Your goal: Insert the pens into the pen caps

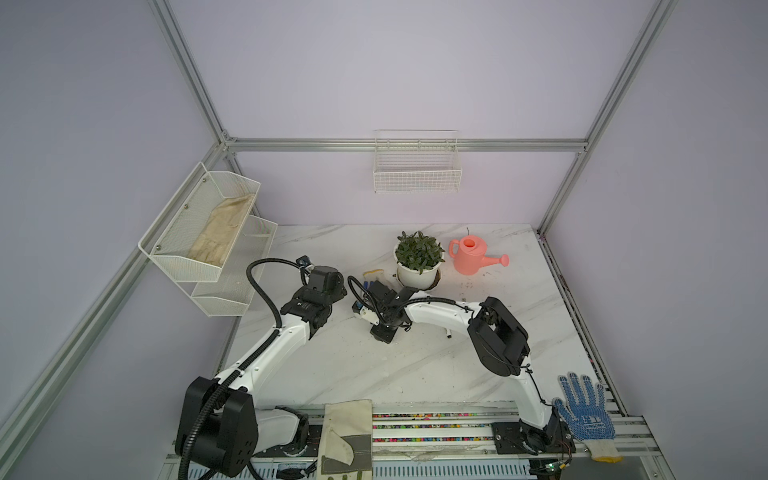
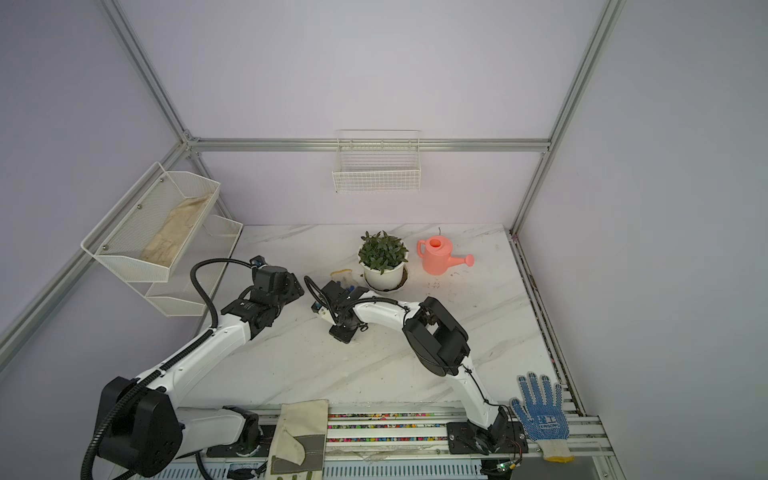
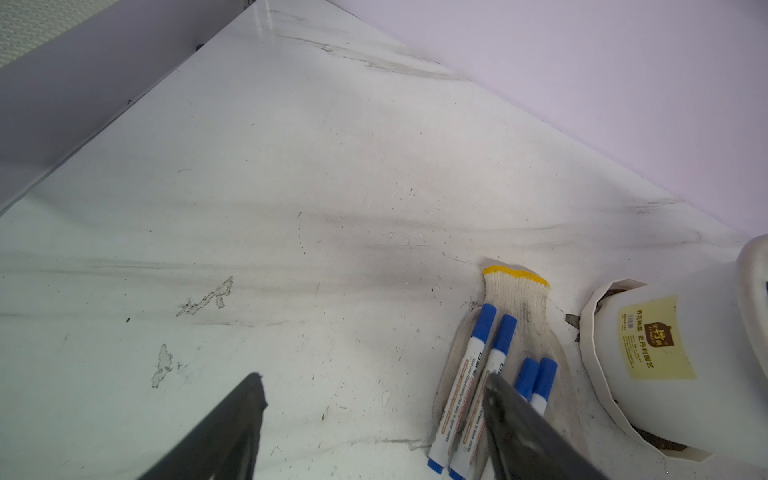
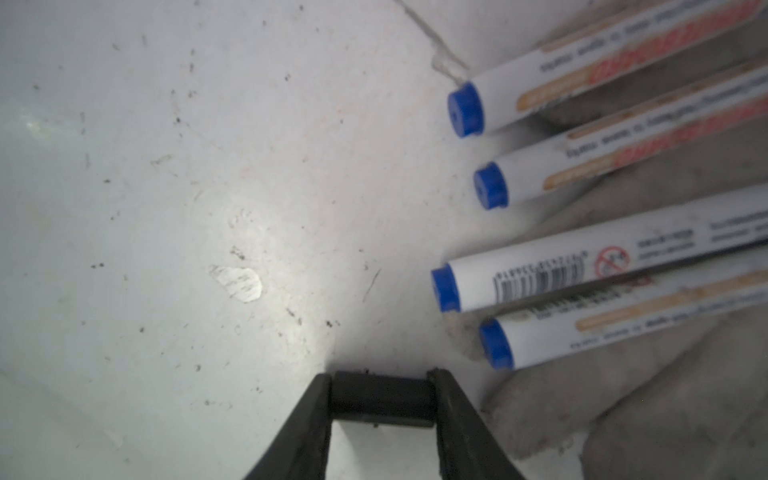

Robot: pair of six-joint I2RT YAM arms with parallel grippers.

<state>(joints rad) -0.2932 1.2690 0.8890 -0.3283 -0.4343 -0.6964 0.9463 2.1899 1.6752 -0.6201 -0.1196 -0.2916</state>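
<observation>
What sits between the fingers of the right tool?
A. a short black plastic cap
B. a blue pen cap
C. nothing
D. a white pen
A: a short black plastic cap spans the gap between the fingers of the right tool.

Left arm (image 1: 266,349): reaching forward, wrist down.
Left gripper (image 3: 374,378): fingers (image 3: 232,424) spread wide.
Right arm (image 1: 440,316): bent inward, low.
Right gripper (image 4: 381,376): fingers pinching black cap (image 4: 382,401).
</observation>
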